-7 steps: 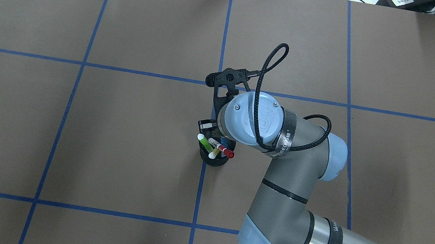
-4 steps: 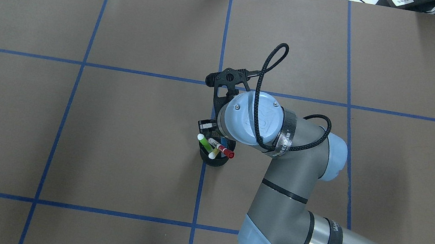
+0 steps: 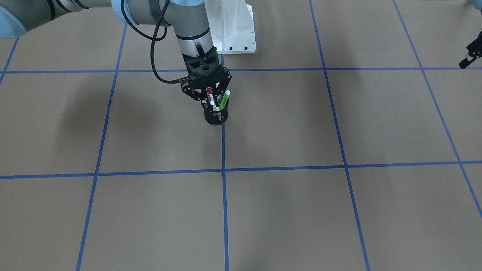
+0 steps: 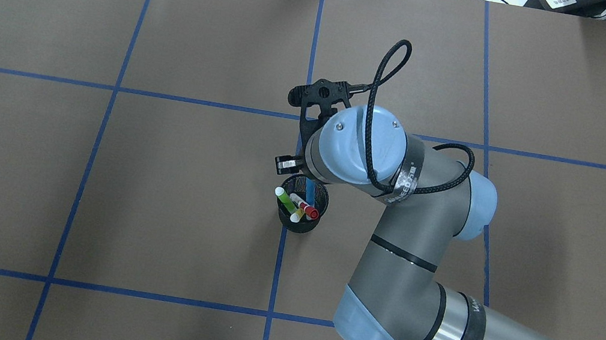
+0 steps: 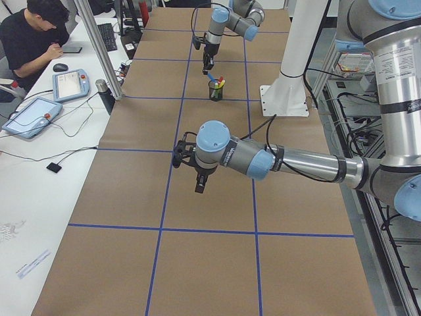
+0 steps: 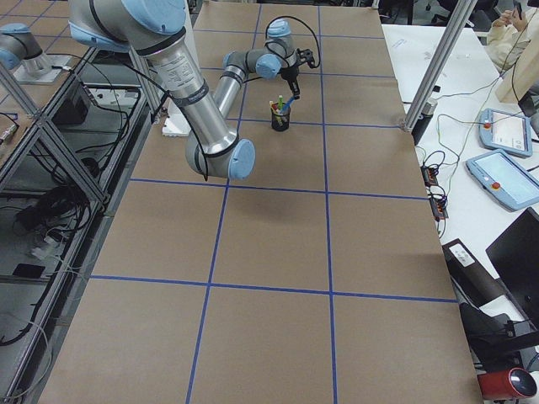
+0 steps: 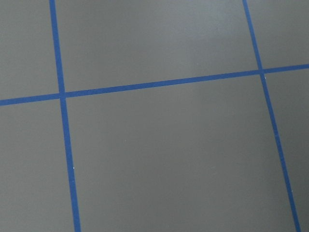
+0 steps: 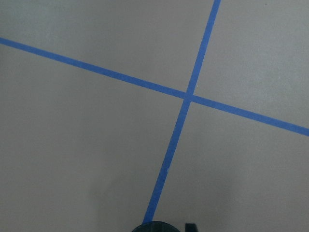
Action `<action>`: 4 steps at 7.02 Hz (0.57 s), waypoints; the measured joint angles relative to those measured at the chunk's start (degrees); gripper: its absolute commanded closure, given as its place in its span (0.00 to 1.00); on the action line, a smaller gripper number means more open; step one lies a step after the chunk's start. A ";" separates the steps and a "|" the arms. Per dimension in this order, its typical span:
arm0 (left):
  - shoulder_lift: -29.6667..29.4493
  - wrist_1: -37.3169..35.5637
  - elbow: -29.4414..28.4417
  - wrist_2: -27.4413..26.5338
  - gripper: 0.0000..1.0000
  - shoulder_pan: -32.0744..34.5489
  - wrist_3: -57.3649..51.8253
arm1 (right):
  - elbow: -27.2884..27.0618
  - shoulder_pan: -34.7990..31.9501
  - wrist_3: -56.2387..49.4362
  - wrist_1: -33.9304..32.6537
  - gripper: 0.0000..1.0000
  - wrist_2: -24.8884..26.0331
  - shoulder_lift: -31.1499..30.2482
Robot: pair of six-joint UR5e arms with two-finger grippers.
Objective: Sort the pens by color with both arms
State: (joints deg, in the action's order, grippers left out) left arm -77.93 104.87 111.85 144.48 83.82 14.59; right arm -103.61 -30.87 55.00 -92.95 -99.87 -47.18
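Right pincer [image 3: 209, 97] hung in the upper middle of the front-facing view, directly over the black mesh cup [image 3: 215, 117]. Its fingers were drawn close among the pen tops. The red-capped pen [image 3: 210, 92] and the green pen [image 3: 224, 100] showed there, but what the fingers pinched was too crowded to make out. At the right edge only a scrap of the left pincer [image 3: 468, 57] showed, so whether it was spread or pressed together could not be told.

From overhead, the cup sat mid-frame on the worktop [image 4: 152, 201], on a blue tape line [image 4: 276, 275]. The blue pen [image 4: 310, 186] stood apart from the other three, its top running under the right wrist, which hid the fingertips. The yellow pen [image 4: 300, 213] lay low beside the green and red-capped ones.

In the left side view the left arm filled the centre, its pincer pointing down over bare paper, well apart from the cup near the top edge.

In the right side view the blue pen slanted from the cup up into the right pincer. It was most likely pinched near its upper end, with its lower part inside the cup.

Both wrist views gave only worktop and tape, with the cup's rim just cutting the bottom edge of the right one.

The pens looked light, stiff and smooth. A round barrel could roll or slip between flat fingers, so the best hold was across the barrel just below the top. A pull along the pen's own length would avoid snagging its neighbours or tipping the light cup.
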 measured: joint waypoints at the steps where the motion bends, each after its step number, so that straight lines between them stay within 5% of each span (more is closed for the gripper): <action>1: -2.16 -0.01 0.12 0.01 0.01 -1.99 4.10 | -0.35 -1.95 -0.07 -0.72 0.95 -2.18 0.26; 4: -10.22 -0.01 0.65 -0.04 0.01 -8.32 17.68 | -0.19 -9.74 -1.17 -1.31 0.94 -10.46 0.21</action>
State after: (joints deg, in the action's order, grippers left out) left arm -88.15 104.86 112.50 144.44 75.49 32.27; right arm -103.80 -40.61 53.83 -94.27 -110.33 -46.97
